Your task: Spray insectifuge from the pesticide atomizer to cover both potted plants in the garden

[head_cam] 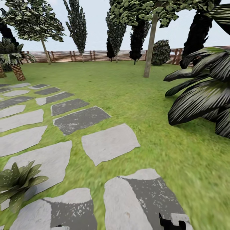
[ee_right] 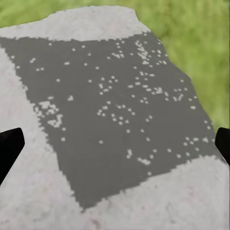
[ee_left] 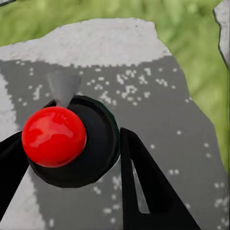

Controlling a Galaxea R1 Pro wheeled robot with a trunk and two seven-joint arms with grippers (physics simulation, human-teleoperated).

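Note:
In the left wrist view the pesticide atomizer (ee_left: 72, 143), a dark round body with a red ball top and a grey nozzle, sits between the two black fingers (ee_left: 143, 191) of my left gripper (ee_left: 72, 163), which is shut on it above a grey stepping stone. One potted plant (head_cam: 17, 183), a low rosette of pointed green leaves, stands at the lower left of the head view, on the edge of a stone. The other potted plant is out of view. My right gripper (ee_right: 115, 143) is open over a shaded stone, and its black tip (head_cam: 172, 223) shows at the bottom edge of the head view.
Irregular grey stepping stones (head_cam: 108, 143) run from the bottom of the view to the far left across the green lawn (head_cam: 134, 92). A large dark-leaved plant (head_cam: 204, 92) crowds the right side. A thin tree trunk (head_cam: 149, 48), further trees and a brown slatted fence (head_cam: 73, 56) stand behind.

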